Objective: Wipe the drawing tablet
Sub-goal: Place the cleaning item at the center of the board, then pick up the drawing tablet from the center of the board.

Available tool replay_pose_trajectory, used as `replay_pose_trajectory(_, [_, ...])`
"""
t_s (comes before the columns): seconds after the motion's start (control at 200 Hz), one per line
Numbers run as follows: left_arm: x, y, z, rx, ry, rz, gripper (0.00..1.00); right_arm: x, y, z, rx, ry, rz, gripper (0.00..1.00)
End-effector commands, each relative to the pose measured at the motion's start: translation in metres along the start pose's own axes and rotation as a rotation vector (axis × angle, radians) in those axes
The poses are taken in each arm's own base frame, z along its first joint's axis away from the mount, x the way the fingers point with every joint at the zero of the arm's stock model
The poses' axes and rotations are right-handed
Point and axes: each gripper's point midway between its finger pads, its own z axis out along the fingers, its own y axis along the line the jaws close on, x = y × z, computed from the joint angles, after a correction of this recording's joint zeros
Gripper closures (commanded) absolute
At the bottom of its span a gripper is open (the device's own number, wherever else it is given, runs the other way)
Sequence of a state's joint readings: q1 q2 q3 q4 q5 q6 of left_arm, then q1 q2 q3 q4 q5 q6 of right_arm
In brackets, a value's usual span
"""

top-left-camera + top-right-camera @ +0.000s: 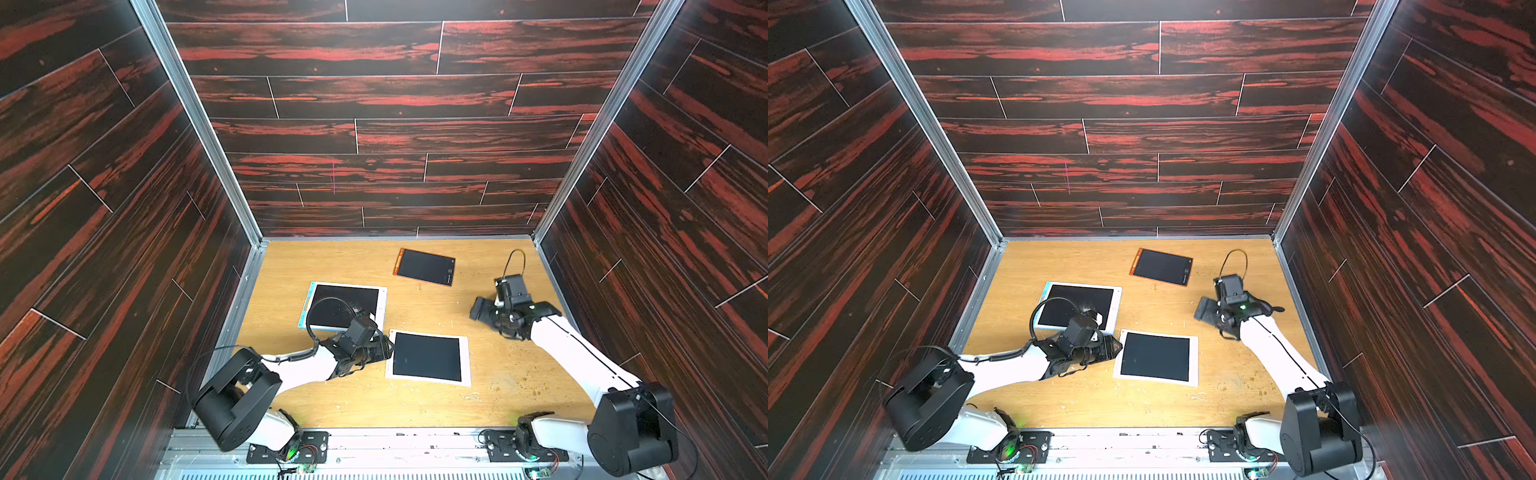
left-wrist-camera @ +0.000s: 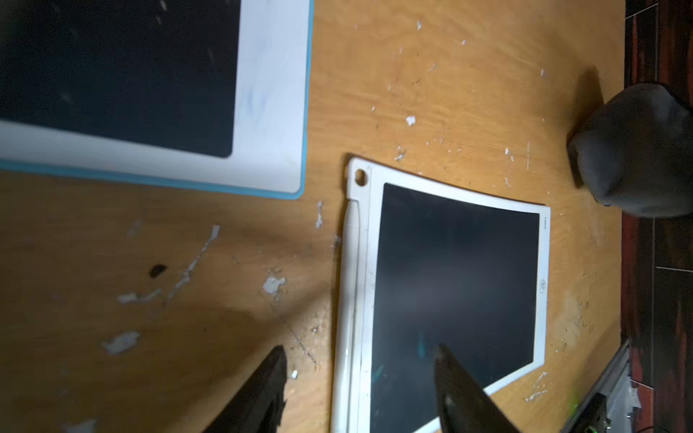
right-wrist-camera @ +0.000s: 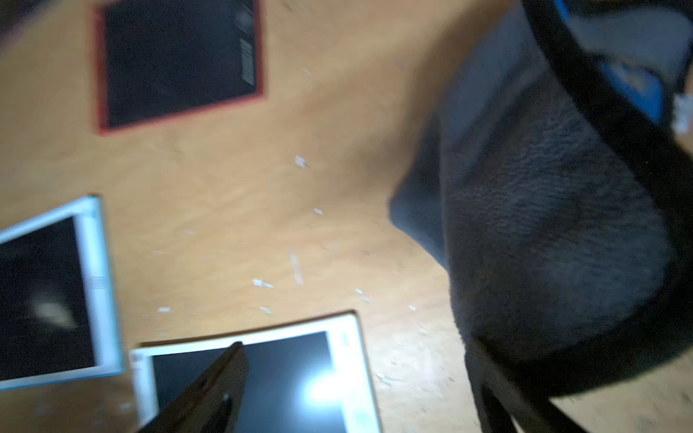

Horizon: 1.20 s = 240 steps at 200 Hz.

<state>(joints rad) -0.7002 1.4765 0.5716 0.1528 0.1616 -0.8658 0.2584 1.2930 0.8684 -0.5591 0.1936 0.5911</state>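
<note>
A white-framed drawing tablet [image 1: 428,357] [image 2: 453,270] with a dark screen lies near the table's front middle. Faint teal marks show on its screen in the left wrist view. My left gripper [image 1: 384,347] [image 2: 360,375] is open at the tablet's left edge, one finger over the screen and the other over the wood. My right gripper [image 1: 492,316] [image 3: 360,356] hangs raised to the right of the tablet, jaws wide apart. A dark grey cloth [image 1: 482,308] [image 3: 543,225] stands on the table beyond one finger. Both fingers are bare.
A blue-edged white tablet [image 1: 345,305] lies left of centre, partly under my left wrist. An orange-framed tablet [image 1: 424,267] lies at the back. Crumbs [image 1: 528,380] and white flecks are scattered over the wooden table [image 1: 415,403]. Dark walls enclose three sides.
</note>
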Motion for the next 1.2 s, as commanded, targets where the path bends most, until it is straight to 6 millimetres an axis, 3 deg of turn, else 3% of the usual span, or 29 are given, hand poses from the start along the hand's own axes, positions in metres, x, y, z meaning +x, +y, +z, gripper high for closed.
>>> replay_pose_trajectory(0.0, [-0.005, -0.012, 0.001, 0.063, -0.013, -0.026, 0.37, 0.006, -0.028, 0.004, 0.143, -0.002, 0.018, 0.08])
replay_pose_trajectory(0.09, [-0.005, -0.014, 0.0, 0.068, -0.009, -0.028, 0.37, 0.0, -0.062, -0.006, 0.344, -0.06, 0.102, 0.08])
replay_pose_trajectory(0.195, [-0.004, -0.015, -0.002, 0.075, -0.006, -0.033, 0.37, -0.013, -0.114, -0.042, 0.727, -0.165, 0.233, 0.08])
replay_pose_trajectory(0.256, [-0.004, -0.014, -0.003, 0.072, -0.007, -0.035, 0.37, -0.017, -0.122, -0.055, 0.843, -0.165, 0.257, 0.07])
replay_pose_trajectory(0.376, [-0.005, -0.016, -0.007, 0.076, -0.01, -0.035, 0.38, -0.019, -0.121, -0.057, 0.923, -0.122, 0.277, 0.07])
replay_pose_trajectory(0.471, [-0.005, -0.015, -0.011, 0.071, -0.02, -0.031, 0.38, -0.019, -0.105, -0.043, 0.833, -0.08, 0.216, 0.07])
replay_pose_trajectory(0.541, [-0.004, -0.013, -0.014, 0.069, -0.024, -0.029, 0.38, -0.013, -0.055, -0.004, 0.477, -0.013, 0.065, 0.12])
replay_pose_trajectory(0.596, [-0.003, -0.013, -0.015, 0.071, -0.024, -0.031, 0.38, 0.003, -0.011, 0.01, 0.156, 0.023, -0.001, 0.13])
replay_pose_trajectory(0.656, [-0.001, -0.012, -0.014, 0.076, -0.018, -0.032, 0.38, 0.023, 0.037, 0.005, -0.201, 0.046, -0.065, 0.13])
replay_pose_trajectory(0.711, [0.0, -0.013, -0.012, 0.088, -0.014, -0.04, 0.37, 0.039, 0.056, -0.003, -0.359, 0.078, -0.075, 0.1])
replay_pose_trajectory(0.962, [0.01, -0.015, -0.003, 0.154, 0.019, -0.079, 0.37, 0.093, 0.045, 0.009, -0.372, 0.295, -0.041, 0.13])
replay_pose_trajectory(1.197, [0.026, -0.006, 0.002, 0.157, 0.066, -0.099, 0.37, 0.138, 0.028, 0.001, -0.38, 0.42, 0.016, 0.08])
